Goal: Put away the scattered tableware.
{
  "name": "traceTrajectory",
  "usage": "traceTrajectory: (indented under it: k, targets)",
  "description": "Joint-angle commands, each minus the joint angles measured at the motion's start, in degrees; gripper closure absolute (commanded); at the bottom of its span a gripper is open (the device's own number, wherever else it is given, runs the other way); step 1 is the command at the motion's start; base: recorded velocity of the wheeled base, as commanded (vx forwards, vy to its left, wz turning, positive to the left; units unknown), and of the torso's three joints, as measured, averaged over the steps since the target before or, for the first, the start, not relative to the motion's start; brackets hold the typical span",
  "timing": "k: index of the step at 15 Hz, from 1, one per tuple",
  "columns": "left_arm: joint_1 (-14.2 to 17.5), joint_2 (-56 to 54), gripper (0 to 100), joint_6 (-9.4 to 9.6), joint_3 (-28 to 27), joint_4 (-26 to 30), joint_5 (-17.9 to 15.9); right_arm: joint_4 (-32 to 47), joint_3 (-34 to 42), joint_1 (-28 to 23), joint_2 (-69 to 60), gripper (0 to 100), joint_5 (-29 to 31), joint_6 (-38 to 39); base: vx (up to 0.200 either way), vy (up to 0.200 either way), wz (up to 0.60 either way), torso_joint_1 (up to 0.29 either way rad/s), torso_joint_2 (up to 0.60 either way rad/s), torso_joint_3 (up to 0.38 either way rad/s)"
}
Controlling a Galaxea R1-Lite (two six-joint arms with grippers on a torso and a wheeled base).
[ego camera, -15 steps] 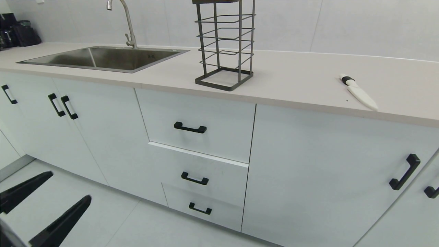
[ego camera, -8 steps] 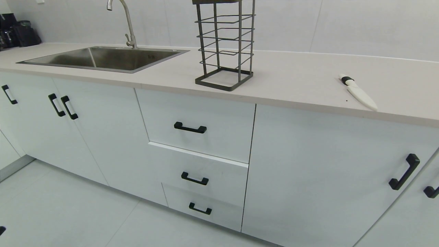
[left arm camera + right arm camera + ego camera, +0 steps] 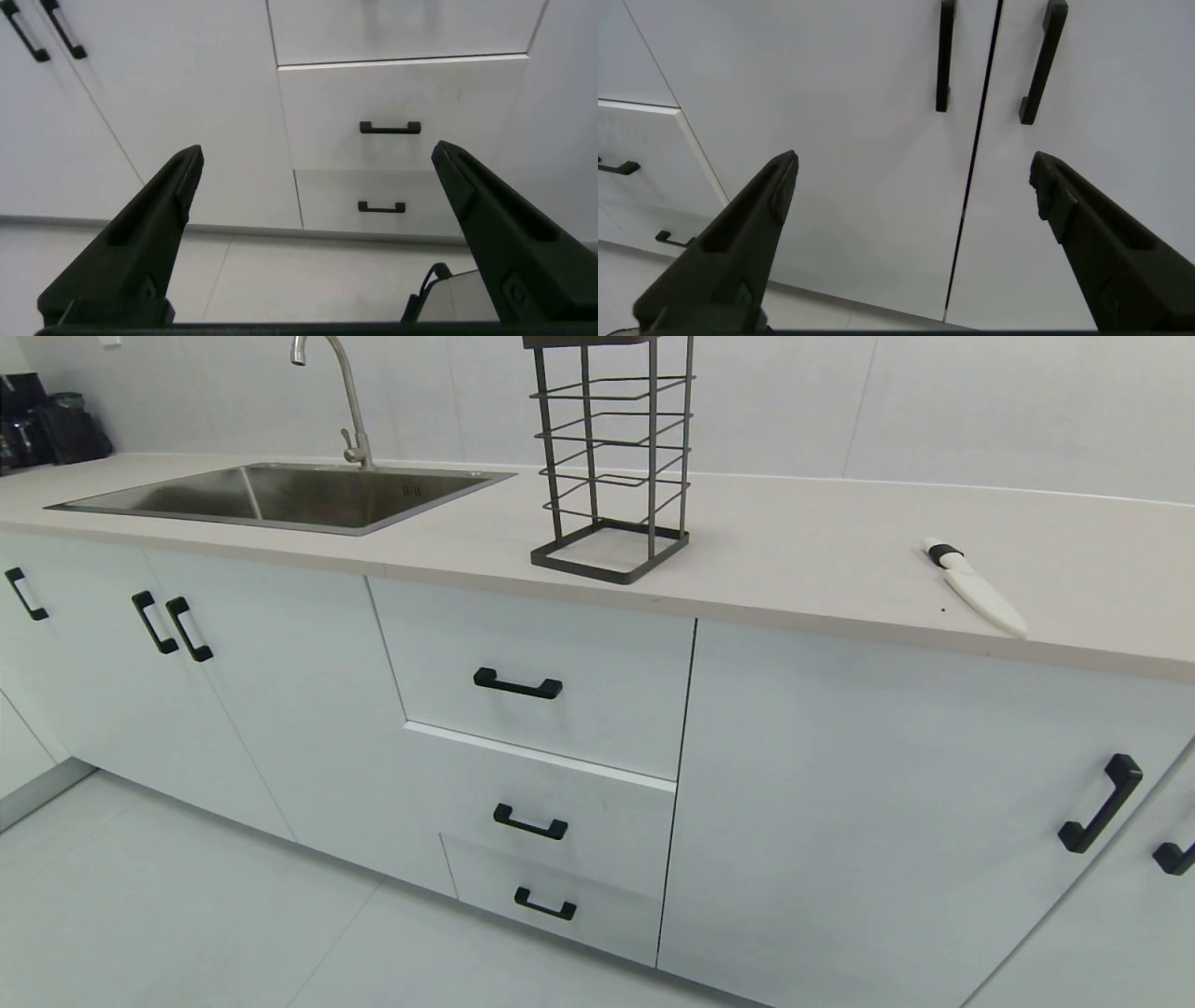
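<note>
Both jaws wide apart, empty, before cabinet fronts; white knife, possibly sheathed, on counter.

Steel sink and faucet set in countertop

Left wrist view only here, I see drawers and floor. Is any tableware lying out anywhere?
Observer: Yes. A white knife lies flat on the counter, near its front edge, right of the drawers.
Operator: Anywhere up there to put it?
Observer: A wire rack stands upright on the counter, between the sink and the knife.
Operator: Where's the right tool?
Observer: The right tool is open and holds nothing. It faces two cabinet doors with vertical black handles.
</note>
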State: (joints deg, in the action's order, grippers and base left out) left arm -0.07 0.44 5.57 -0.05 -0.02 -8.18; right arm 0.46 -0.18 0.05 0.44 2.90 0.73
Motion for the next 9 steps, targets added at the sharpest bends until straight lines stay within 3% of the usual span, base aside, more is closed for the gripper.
traceTrajectory:
  k: [1, 5, 8, 9]
  targets:
    - [0.0, -0.4, 0, -1.18, 0.0, 0.0, 0.7, 0.0, 0.0, 0.0, 0.1, 0, 0.0, 0.1, 0.0, 0.0, 0.0, 0.0, 0.0, 0.0]
    - [0.1, -0.4, 0, -3.99, 0.0, 0.1, 2.5, 0.0, 0.0, 0.0, 0.1, 0, 0.0, 0.0, 0.0, 0.0, 0.0, 0.0, 0.0, 0.0]
    - [0.0, -0.4, 0, -4.16, 0.0, 0.1, 2.5, 0.0, 0.0, 0.0, 0.1, 0, -0.1, 0.0, 0.0, 0.0, 0.0, 0.0, 0.0, 0.0]
    - [0.0, -0.4, 0, -4.16, 0.0, 0.1, 2.5, 0.0, 0.0, 0.1, 0.1, 0, -0.2, 0.1, 0.0, 0.0, -0.6, 0.002, 0.01, 0.002]
